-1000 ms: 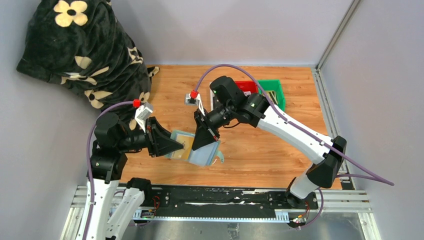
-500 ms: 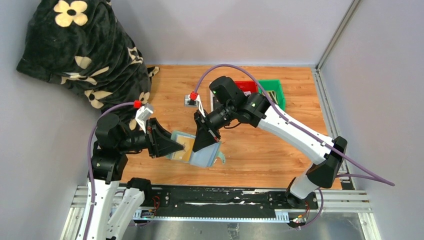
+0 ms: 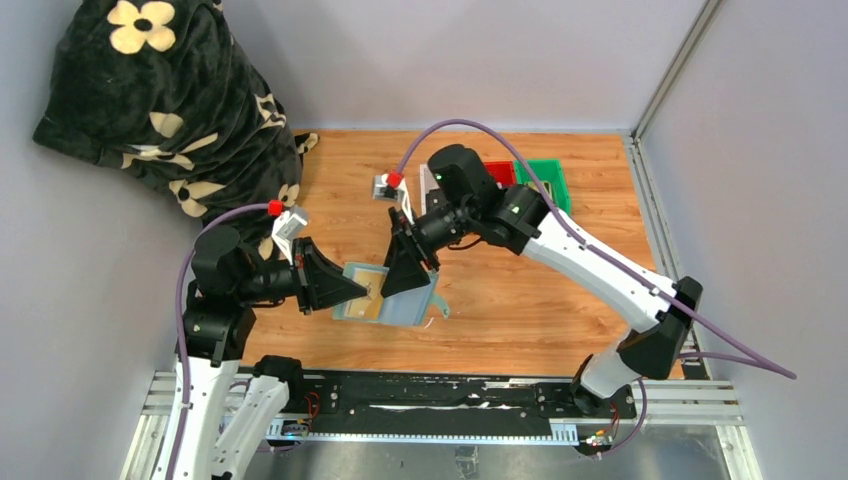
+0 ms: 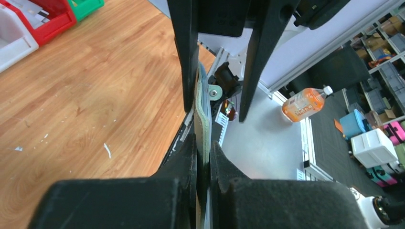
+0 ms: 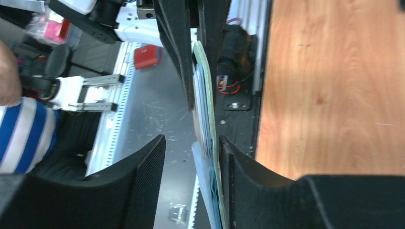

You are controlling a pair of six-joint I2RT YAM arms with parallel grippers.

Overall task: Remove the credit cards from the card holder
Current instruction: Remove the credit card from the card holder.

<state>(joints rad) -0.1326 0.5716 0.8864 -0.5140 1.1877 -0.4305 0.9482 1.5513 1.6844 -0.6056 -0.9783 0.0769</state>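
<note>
The sage-green card holder (image 3: 412,308) hangs open above the table's front middle. My left gripper (image 3: 352,291) is shut on its left edge; in the left wrist view my gripper (image 4: 204,150) pinches the green edge (image 4: 206,109). A tan-gold credit card (image 3: 371,298) shows in its inner pocket. My right gripper (image 3: 400,278) is open around the holder's upper edge. In the right wrist view my gripper (image 5: 191,157) straddles the holder (image 5: 208,90), which lies against the right finger, and a pale card edge (image 5: 201,164) sticks out. The white card's stripe is hidden.
A black flowered blanket (image 3: 160,100) is heaped at the back left. Red (image 3: 495,172) and green (image 3: 548,185) bins stand at the back right, behind the right arm. The black mounting rail (image 3: 450,390) runs along the table's near edge.
My right arm has shifted slightly back and right, with its jaws still around the holder's upper edge. The holder has tilted a little. My left gripper has kept its hold.
</note>
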